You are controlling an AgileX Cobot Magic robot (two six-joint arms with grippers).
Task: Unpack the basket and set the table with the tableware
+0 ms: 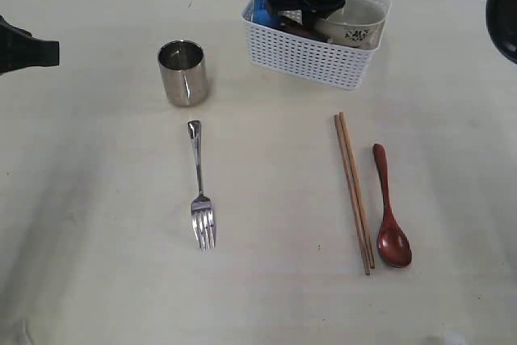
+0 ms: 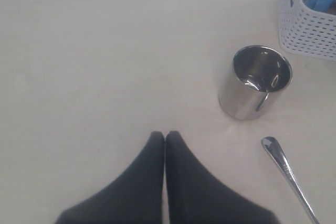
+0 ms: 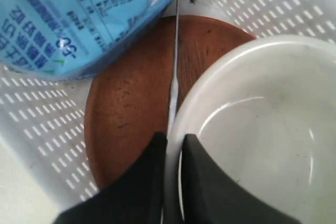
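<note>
— Where's the knife [image 3: 174, 66]?
— In the basket [image 1: 311, 58], on edge across the plate [image 3: 131, 103] and close against the bowl [image 3: 252, 45]. Its long axis runs from the right gripper [image 3: 174, 137], which pinches the bowl's rim, toward the blue packet [image 3: 79, 19]. Only the right wrist view shows it; in the exterior view the arm hides it.
— And the left gripper [image 2: 165, 139]?
— Pressed together over the bench [image 2: 79, 51], near the mug [image 2: 255, 82].
</note>
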